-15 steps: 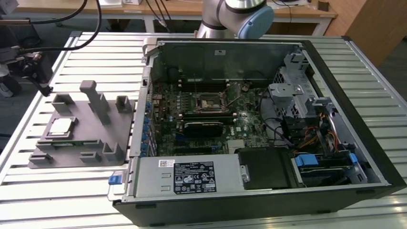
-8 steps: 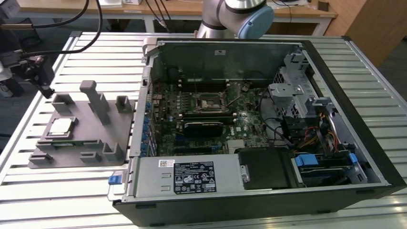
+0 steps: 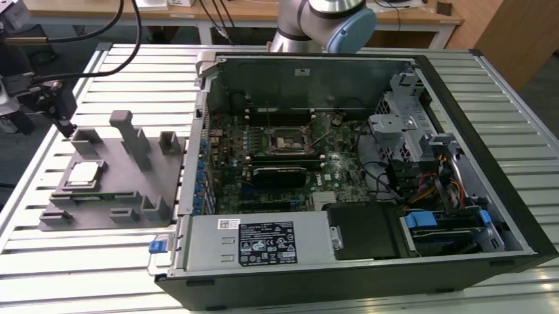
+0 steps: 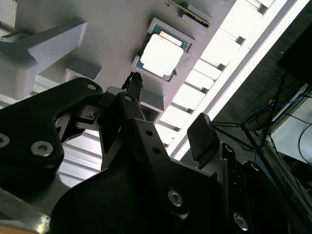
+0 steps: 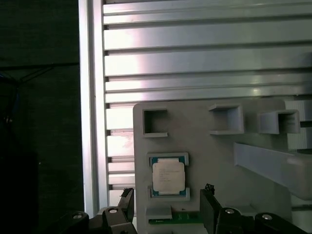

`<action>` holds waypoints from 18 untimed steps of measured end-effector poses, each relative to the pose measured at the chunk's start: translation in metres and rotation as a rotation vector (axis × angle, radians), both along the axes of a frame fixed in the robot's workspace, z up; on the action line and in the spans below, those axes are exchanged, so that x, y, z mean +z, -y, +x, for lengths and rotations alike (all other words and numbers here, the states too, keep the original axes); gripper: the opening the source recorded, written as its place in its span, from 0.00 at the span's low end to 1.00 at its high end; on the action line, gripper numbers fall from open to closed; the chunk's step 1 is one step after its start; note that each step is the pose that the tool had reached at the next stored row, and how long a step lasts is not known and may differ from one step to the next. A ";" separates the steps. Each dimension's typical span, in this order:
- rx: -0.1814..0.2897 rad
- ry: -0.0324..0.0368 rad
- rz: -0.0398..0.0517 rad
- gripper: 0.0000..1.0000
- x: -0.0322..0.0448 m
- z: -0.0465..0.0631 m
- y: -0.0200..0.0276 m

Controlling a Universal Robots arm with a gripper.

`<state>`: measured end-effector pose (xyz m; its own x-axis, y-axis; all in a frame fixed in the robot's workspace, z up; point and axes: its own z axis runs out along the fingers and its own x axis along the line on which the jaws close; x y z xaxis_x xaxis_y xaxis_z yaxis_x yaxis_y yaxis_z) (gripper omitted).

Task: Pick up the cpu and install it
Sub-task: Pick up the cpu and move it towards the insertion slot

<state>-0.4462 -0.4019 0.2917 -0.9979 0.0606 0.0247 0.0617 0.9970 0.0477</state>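
cpu | seated in grey tray | fingers spread wide, empty, near it

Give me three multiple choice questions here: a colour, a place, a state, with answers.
1. The small plastic clip at the open black computer case's corner, on the exterior view's left, is: A red; B blue; C yellow.
2. The small square silvery-topped cpu lies: A in the grey plastic fixture tray; B inside the case; C on top of the case.
3. The arm's black gripper is: A shut on the cpu; B shut on the clip; C open, empty.
1 B: it shows blue. 2 A: both wrist views show it in the tray's recess. 3 C: its fingers stand apart, gripping nothing.
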 end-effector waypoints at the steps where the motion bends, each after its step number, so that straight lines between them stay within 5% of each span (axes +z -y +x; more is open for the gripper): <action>1: 0.000 0.0000 0.0000 0.65 -0.0006 0.000 0.0000; 18: 0.000 0.0000 0.0000 0.65 -0.0114 0.000 0.0002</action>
<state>-0.4462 -0.4021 0.2803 -0.9979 0.0606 0.0246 0.0617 0.9970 0.0477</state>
